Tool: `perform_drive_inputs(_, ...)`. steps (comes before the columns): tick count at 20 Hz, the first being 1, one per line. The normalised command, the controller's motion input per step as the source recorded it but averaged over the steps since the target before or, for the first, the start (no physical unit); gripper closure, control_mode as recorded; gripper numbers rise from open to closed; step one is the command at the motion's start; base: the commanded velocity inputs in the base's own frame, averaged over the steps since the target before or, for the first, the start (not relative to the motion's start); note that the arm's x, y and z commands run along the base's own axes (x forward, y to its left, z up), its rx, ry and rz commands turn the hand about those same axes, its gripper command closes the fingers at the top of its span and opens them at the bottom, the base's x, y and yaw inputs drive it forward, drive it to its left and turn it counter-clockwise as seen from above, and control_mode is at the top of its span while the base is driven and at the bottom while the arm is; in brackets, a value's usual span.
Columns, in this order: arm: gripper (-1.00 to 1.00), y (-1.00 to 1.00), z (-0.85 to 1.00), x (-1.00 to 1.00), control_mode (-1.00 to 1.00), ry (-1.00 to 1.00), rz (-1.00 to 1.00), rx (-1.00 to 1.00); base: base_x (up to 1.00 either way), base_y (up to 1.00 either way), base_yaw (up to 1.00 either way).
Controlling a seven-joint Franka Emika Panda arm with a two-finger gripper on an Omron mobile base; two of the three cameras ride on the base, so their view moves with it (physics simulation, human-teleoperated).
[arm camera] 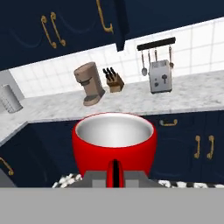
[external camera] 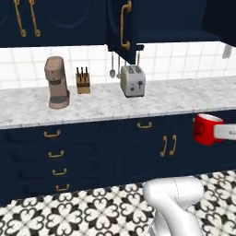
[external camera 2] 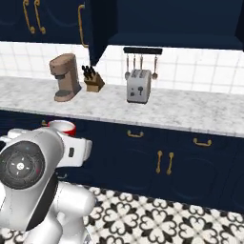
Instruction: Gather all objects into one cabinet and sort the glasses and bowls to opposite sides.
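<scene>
Your gripper (arm camera: pixel 114 178) is holding a red cup (arm camera: pixel 114 142), fingers clamped on its side handle, which shows as a thin red strip between the dark tips in the hand view. The cup is upright, mouth up, pale grey inside. In the left base view the same cup (external camera: pixel 205 129) hangs in the air at the right edge, in front of the dark navy lower cabinet fronts and below the desk (external camera: pixel 184 97) edge, touching nothing but the gripper. In the right base view its rim (external camera 2: pixel 62 127) peeks over the white arm at left. The navy wall cabinet (external camera: pixel 156 20) above the desk has its door (external camera: pixel 120 25) swung open, long curved brass handle facing you; you can see inside to the right of the door, bare navy back and bottom. On the marble desk you've got a beige coffee machine (external camera: pixel 56 83) at left, a knife block (external camera: pixel 83 80) just beside it, then a toaster (external camera: pixel 132 80) further right, with utensils hanging on a rail (external camera 2: pixel 142 50) on the white tile wall behind the toaster. A metal canister (arm camera: pixel 8 98) sits at the far left in the hand view. The floor (external camera: pixel 69 212) is black-and-white patterned tile.
</scene>
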Motion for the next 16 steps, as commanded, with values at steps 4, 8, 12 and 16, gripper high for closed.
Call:
perform_drive_inputs(4,1.0,0.0,0.0,0.0,1.0,0.0,0.0,0.0,-0.96,0.93,0.29)
perform_drive_inputs(8,1.0,0.0,0.0,0.0,1.0,0.0,0.0,0.0,-0.82,0.57,0.49)
perform_drive_inputs(12,1.0,0.0,0.0,0.0,1.0,0.0,0.0,0.0,-0.65,0.1,0.62)
perform_drive_inputs(16,1.0,0.0,0.0,0.0,1.0,0.0,0.0,0.0,-0.51,0.0,0.69)
